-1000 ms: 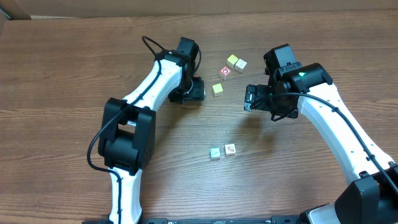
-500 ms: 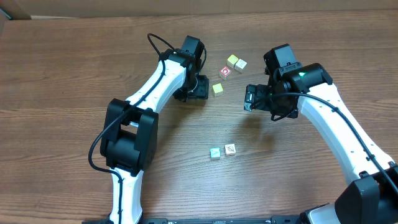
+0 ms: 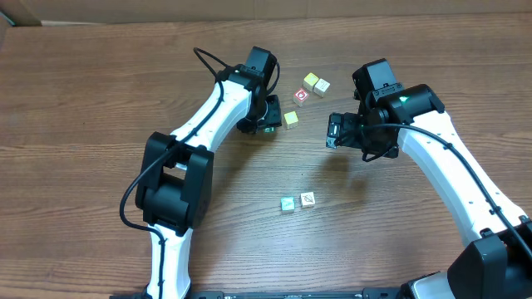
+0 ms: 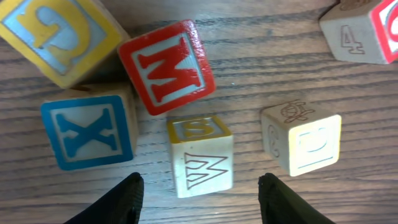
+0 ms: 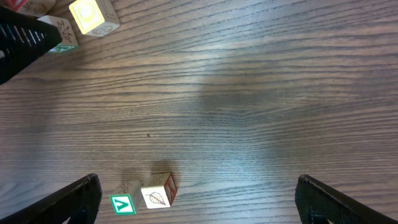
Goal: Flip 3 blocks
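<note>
Your two arms are white shells with black joint housings. On your left arm (image 3: 214, 106), a black cable (image 3: 202, 60) loops free at 9 o'clock of the wrist. Your right arm (image 3: 436, 158) shows a green light (image 3: 405, 99). Your left gripper (image 4: 202, 196) has matte black, rounded fingers (image 4: 127, 199).

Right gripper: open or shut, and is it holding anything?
Open, holding nothing. The right gripper shows its fingers at opposite lower corners of the right wrist view, with two blocks and table between them.
</note>
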`<action>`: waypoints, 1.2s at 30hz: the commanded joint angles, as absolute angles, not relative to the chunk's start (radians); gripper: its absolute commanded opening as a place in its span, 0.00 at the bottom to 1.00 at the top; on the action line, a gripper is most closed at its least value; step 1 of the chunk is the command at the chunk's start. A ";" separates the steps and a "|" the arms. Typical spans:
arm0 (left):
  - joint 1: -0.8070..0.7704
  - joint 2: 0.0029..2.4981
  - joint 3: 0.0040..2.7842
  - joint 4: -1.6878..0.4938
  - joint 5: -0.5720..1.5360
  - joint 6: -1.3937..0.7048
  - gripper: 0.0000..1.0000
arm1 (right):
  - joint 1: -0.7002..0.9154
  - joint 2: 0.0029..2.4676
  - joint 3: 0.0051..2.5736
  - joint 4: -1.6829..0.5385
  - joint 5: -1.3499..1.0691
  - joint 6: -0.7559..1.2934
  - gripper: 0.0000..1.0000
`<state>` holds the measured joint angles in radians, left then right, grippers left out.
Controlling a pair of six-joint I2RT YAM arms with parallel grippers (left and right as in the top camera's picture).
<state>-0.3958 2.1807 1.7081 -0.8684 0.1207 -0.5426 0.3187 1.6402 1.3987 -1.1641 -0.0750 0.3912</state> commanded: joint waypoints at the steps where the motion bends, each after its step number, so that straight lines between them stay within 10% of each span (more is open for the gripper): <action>1: -0.401 2.188 1.733 -0.866 0.128 -0.584 0.52 | 0.320 1.614 1.395 -1.166 -0.081 0.384 1.00; 24: -0.400 2.267 1.732 -0.865 0.104 -0.553 0.27 | 0.320 1.614 1.395 -1.180 -0.081 0.384 1.00; 36: -0.399 2.266 1.768 -0.868 0.067 -0.448 0.55 | 0.320 1.614 1.395 -1.180 -0.081 0.384 1.00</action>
<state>-0.3981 2.2456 1.7401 -0.8673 0.1009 -0.4870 0.3187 1.6402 1.3987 -1.1824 -0.0753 0.3912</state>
